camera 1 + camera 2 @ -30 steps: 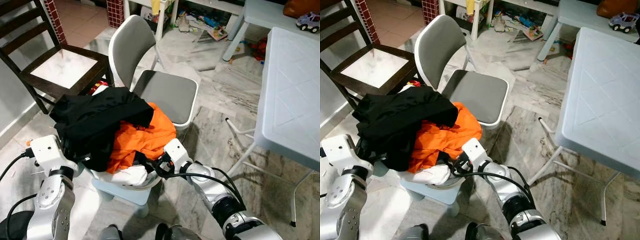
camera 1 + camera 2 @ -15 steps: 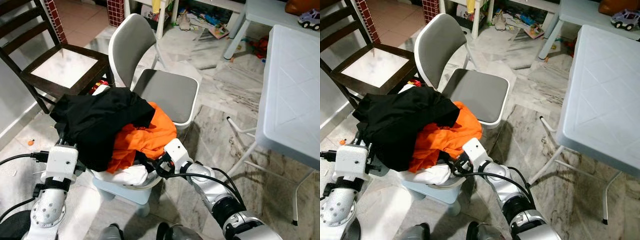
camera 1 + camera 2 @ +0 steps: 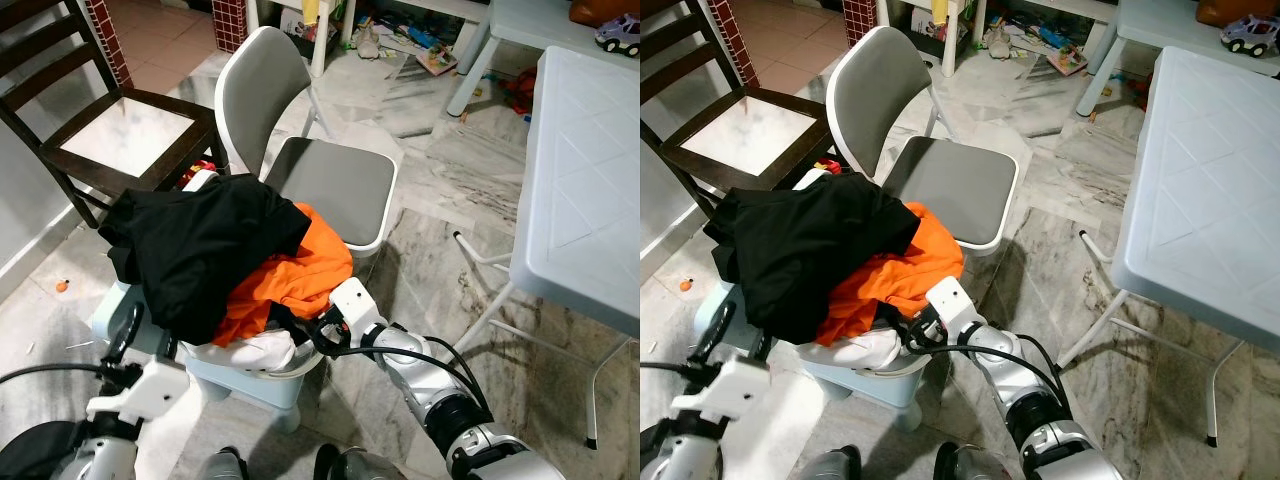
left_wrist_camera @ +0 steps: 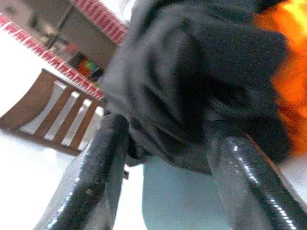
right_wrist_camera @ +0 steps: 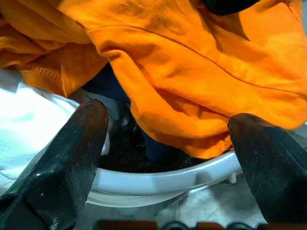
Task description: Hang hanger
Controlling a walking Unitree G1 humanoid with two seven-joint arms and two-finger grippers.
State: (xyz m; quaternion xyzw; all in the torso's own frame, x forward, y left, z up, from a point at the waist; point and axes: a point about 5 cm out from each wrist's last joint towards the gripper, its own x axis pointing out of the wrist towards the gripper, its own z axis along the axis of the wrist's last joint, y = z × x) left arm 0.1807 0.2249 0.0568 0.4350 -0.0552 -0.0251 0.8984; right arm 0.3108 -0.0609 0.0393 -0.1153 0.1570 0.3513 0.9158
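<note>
Task barely begun: right gripper [image 5: 168, 143] spread at basket [image 5: 158, 179] rim under orange shirt [image 3: 290, 280]; left gripper [image 4: 163, 158] spread, reaching toward black garment; hanger possibly buried.

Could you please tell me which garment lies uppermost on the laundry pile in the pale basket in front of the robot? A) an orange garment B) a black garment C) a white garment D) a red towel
B: the black garment is draped over the orange garment, with the white garment lowest, at the pale basket's rim.
</note>
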